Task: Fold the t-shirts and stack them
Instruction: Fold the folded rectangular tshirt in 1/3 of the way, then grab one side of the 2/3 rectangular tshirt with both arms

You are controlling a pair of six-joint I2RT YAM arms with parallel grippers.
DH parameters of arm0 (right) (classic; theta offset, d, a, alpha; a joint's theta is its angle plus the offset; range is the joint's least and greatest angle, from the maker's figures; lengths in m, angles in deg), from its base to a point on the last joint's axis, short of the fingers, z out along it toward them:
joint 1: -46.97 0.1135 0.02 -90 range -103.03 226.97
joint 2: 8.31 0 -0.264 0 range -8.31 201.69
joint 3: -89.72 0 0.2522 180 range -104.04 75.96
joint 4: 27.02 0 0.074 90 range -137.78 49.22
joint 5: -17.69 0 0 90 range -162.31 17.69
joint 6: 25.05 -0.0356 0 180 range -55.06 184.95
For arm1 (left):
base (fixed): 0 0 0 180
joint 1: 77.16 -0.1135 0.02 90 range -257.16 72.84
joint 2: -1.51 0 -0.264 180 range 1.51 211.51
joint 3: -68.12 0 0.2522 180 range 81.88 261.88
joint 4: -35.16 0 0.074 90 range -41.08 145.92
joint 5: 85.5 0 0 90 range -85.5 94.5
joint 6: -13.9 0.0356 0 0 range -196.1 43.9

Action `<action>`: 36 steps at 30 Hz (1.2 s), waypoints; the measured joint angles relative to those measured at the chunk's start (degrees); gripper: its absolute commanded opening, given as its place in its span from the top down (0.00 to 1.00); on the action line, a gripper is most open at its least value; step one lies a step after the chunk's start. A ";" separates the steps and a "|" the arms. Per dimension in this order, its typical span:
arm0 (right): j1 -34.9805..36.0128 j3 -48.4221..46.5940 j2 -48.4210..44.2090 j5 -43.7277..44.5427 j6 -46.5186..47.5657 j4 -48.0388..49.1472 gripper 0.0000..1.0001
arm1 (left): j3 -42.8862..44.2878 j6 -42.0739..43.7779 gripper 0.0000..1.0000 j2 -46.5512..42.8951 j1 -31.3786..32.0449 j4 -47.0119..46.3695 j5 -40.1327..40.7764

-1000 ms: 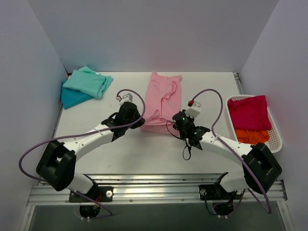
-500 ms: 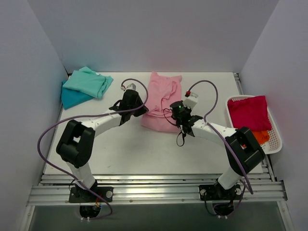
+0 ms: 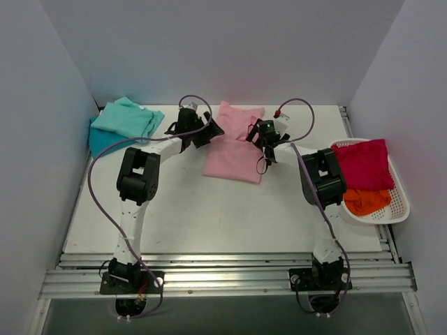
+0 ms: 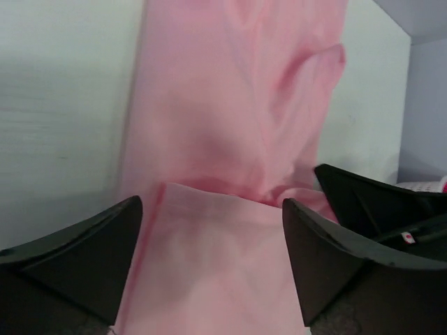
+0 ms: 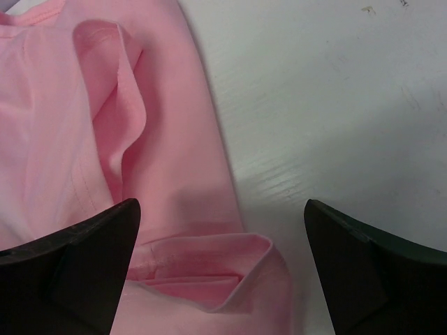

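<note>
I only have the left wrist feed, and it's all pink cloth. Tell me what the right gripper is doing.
Observer: The right gripper is open, above the right edge of the pink shirt.
Operator: Now tell me where the other shirts are.
Observer: At the table's far left corner, a mint green shirt lies on top of a teal shirt.
Operator: Give me the rest.
Observer: A crimson shirt and an orange shirt sit bunched in the white basket at the right.
</note>
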 measured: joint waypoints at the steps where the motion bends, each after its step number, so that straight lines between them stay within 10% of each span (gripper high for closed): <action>1: -0.35 -0.15 0.13 -0.39 0.33 -0.17 0.00 | 0.46 -0.22 0.05 1.38 -0.94 0.09 -0.85; 10: -0.37 9.01 -11.96 0.24 2.38 1.49 0.00 | -8.02 -0.59 0.04 -5.07 -4.33 -0.37 0.81; 22: 1.81 42.82 -43.08 1.66 -5.20 9.29 0.01 | -40.11 -4.09 0.05 -27.32 -3.34 -10.19 8.46; 36: 10.49 52.52 -34.34 -4.44 -12.61 22.53 0.14 | -46.97 -10.60 0.07 -24.57 3.80 -21.18 7.56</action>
